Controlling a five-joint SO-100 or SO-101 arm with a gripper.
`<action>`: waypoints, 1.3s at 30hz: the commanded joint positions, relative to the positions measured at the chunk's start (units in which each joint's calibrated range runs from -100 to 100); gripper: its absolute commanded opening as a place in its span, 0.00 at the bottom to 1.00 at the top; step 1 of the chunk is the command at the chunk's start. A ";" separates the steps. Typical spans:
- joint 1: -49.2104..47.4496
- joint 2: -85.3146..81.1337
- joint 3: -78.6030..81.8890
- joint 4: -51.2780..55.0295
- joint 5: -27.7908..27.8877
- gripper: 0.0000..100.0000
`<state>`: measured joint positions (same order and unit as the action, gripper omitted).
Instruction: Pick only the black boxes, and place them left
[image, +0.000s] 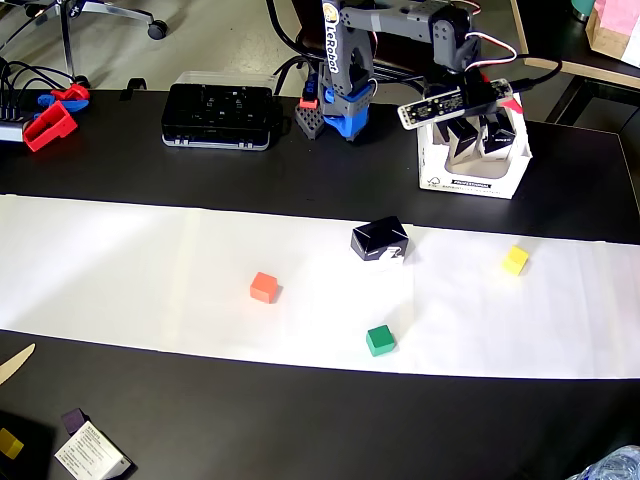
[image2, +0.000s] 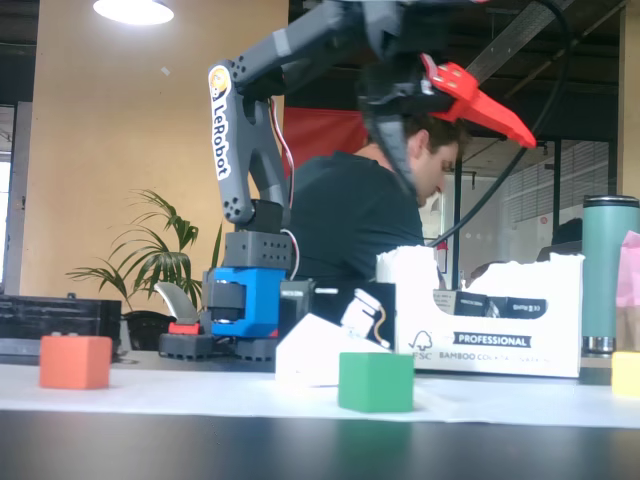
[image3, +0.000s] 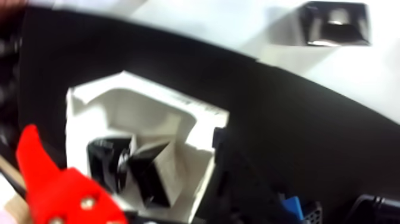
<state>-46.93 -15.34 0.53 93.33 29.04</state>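
**A:** Where do the black boxes stand?

**B:** Take the white carton (image: 474, 184) as the mark. Two black boxes (image: 481, 140) lie inside it, tilted against each other; the wrist view (image3: 140, 170) shows their glossy faces. A third black box (image: 380, 239) sits on the white paper strip (image: 150, 270), near the carton on its left in the overhead view.

**A:** And the hand?

**B:** The hand (image2: 440, 95) hangs above the carton, empty, its red finger (image3: 56, 187) at the edge of the wrist view. It is spread wide open.

**A:** How should it go in?

**B:** I judge it wants a straight descent between the carton's walls, fingers across one box's narrow sides. The carton looks like thin torn cardboard, light enough to drag along if a finger catches its rim. The boxes are smooth and slanted, so a shallow pinch may slip.

**A:** The coloured cubes?

**B:** The yellow cube (image: 515, 260), green cube (image: 380, 340) and orange cube (image: 264, 287) on the paper look matte, square-edged; leave them.
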 joint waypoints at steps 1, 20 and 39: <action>11.89 -4.30 -5.49 0.07 -4.30 0.53; 28.01 13.17 1.51 -8.91 -15.72 0.53; 16.31 41.93 -21.63 -13.36 -19.35 0.42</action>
<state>-28.47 25.18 -12.00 81.17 10.38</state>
